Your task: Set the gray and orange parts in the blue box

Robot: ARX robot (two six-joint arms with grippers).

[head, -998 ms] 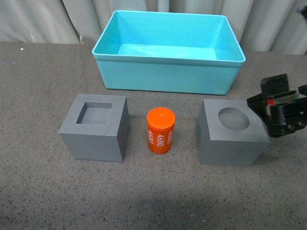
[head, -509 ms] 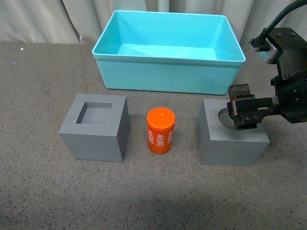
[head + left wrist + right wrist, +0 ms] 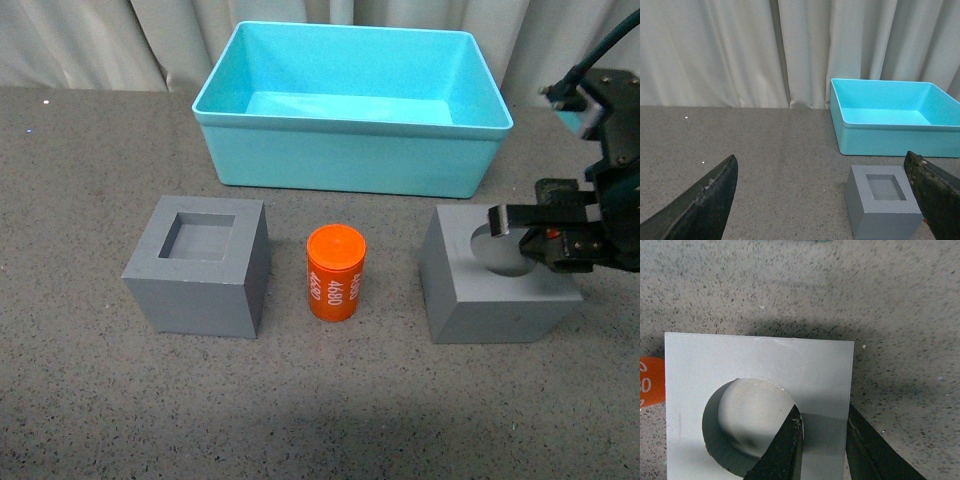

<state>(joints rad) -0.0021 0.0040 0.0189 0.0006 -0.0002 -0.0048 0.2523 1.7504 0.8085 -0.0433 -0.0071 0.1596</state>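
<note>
The gray cube with the round recess (image 3: 495,295) sits right of the orange cylinder (image 3: 334,272) printed "4680". My right gripper (image 3: 530,235) is shut on this cube's wall, one finger inside the round recess, the other outside; the right wrist view shows the cube (image 3: 765,375) and the gripper (image 3: 822,440) pinching that wall. The gray cube with the square recess (image 3: 200,265) stands at the left, also in the left wrist view (image 3: 882,202). My left gripper (image 3: 825,200) is open, above the table, with the square-recess cube by one finger. The blue box (image 3: 350,155) stands behind, empty.
The table is dark speckled gray (image 3: 90,400). Pale curtains (image 3: 90,40) hang behind the box. The box also shows in the left wrist view (image 3: 890,137). An edge of the orange cylinder (image 3: 650,380) shows in the right wrist view.
My right gripper came in over the round-recess cube and closed on its wall. The cube has shifted a little to the right and turned slightly.
</note>
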